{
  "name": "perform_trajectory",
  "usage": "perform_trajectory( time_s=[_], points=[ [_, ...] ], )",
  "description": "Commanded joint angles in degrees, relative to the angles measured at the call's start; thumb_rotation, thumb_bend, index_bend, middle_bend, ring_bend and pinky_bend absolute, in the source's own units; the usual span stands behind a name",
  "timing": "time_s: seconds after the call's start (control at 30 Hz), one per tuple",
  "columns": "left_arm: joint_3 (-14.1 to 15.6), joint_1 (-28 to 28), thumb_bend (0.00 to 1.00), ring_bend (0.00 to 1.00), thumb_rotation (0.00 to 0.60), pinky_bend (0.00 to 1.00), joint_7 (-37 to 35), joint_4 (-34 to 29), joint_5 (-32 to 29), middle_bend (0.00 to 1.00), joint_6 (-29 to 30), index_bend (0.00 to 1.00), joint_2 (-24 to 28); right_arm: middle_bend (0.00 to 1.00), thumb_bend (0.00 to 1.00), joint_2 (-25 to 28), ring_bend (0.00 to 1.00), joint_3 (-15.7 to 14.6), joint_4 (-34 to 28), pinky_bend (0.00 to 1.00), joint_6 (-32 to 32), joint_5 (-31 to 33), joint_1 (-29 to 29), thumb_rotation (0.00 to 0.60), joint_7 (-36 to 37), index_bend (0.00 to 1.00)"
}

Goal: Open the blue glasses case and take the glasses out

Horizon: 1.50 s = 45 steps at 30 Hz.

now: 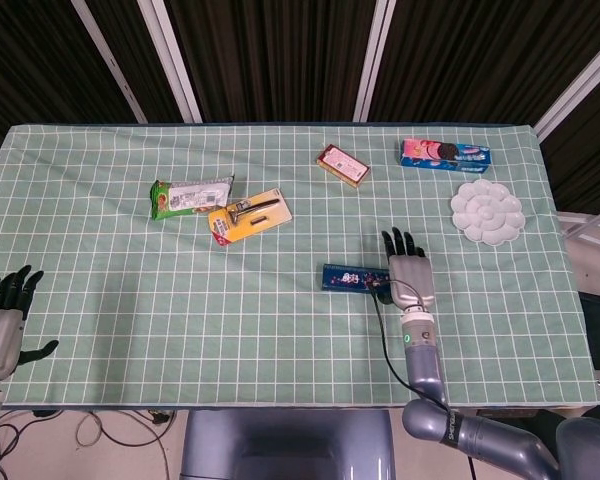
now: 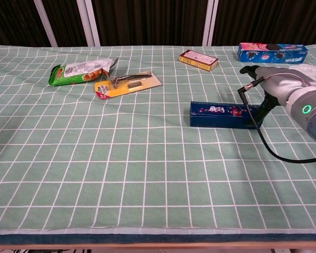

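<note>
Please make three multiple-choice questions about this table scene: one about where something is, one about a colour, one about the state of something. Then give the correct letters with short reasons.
1. Where does the white flower-shaped palette lie?
A. near the table's right edge
B. beside the green snack bag
C. at the front left corner

2. What colour is the tablecloth?
A. red
B. green with a white grid
C. plain yellow

3. What state is the blue glasses case in?
A. open, glasses out
B. closed
C. standing upright

Answers: 1 A, it sits right of the right robot hand. 2 B, white lines cross green cloth. 3 B, its lid lies flat and no glasses show.
</note>
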Motion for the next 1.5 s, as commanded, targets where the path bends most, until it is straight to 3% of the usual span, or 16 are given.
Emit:
perform_trajectory(
  time_s=[0.03,0.47,0.8,0.87,1.23,1.5],
  points=[
    [-0.02,0.01,0.01,0.0,0.6,0.0,-0.13,-0.08,-0.07,0.0,-0.02,0.0,0.04,0.0,0.08,0.17,0.0,-0.13,-0.45,0.23,0.05,0.48,0.32,0.6,-0.29,0.0],
    [-0.01,0.1,0.01,0.0,0.6,0.0,-1.17,-0.32,-0.04,0.0,0.08,0.0,0.27,0.0,0.11,0.44,0.0,-0.19,-2.0,0.23,-0.05,3.32,2.51,0.6,-1.92,0.0],
    [0.12,-0.01,0.01,0.0,0.6,0.0,-2.08,-0.4,0.26,0.0,-0.2,0.0,0.51,0.04,0.35,1.92,0.0,-1.0,-10.45,0.23,0.2,1.92,3.5,0.6,-0.67,0.15],
    [0.16,-0.02,0.01,0.0,0.6,0.0,-2.32,-0.43,0.32,0.0,-0.26,0.0,0.56,0.04,0.39,1.86,0.0,-0.84,-10.98,0.23,-0.06,2.98,4.24,0.6,-1.59,0.16],
    [0.26,-0.1,0.01,0.0,0.6,0.0,-3.24,-0.54,0.44,0.0,-0.58,0.0,0.81,0.03,0.44,0.91,0.0,-0.01,-12.02,0.23,0.15,12.37,8.33,0.6,-8.27,0.18],
    [0.3,-0.15,0.01,0.0,0.6,0.0,-3.37,-0.67,0.39,0.0,-0.72,0.0,0.89,0.03,0.46,0.16,0.0,0.26,-11.12,0.23,0.39,15.2,10.65,0.6,-9.39,0.19]
  ],
)
